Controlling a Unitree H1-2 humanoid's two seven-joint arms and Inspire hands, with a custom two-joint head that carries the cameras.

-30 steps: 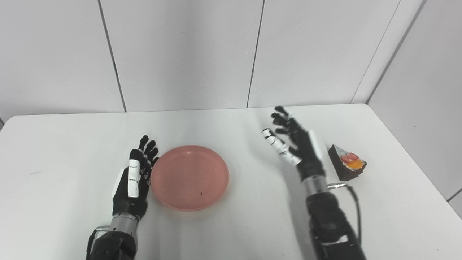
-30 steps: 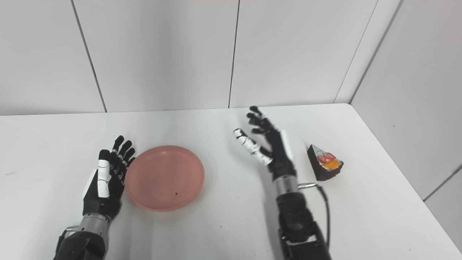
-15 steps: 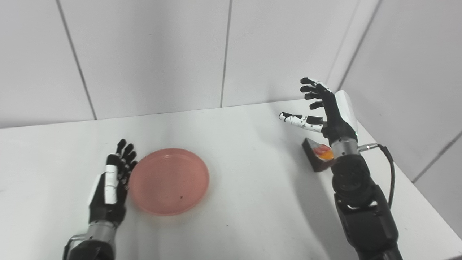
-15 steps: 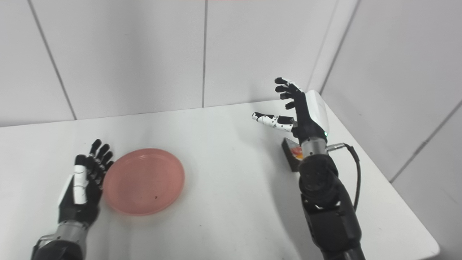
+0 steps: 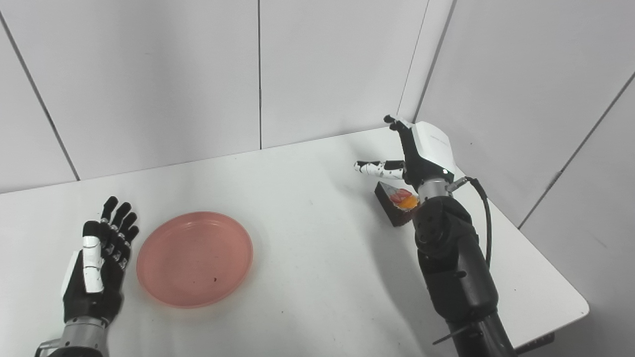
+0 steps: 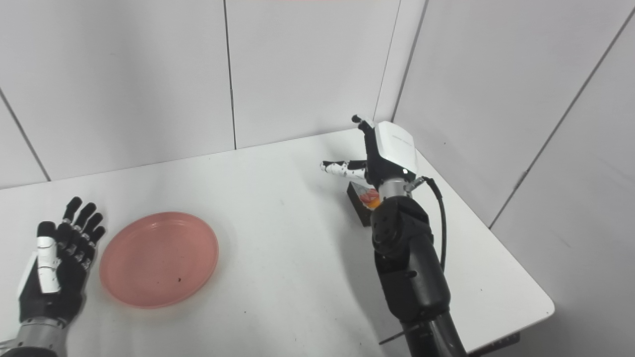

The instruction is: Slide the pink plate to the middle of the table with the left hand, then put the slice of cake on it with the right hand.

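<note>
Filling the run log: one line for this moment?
left hand: open beside plate | right hand: open above cake | cake: on table

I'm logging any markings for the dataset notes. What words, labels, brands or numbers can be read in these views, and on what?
None can be read.
pink plate: plain, only a small dark speck.
slice of cake: fruit topping, no label.
right hand: white back cover, faint grey print, not readable.
left hand: no print visible.
table and wall panels: blank.

Glossy pink plastic plate (image 5: 195,258), smooth white table (image 5: 317,258)
</note>
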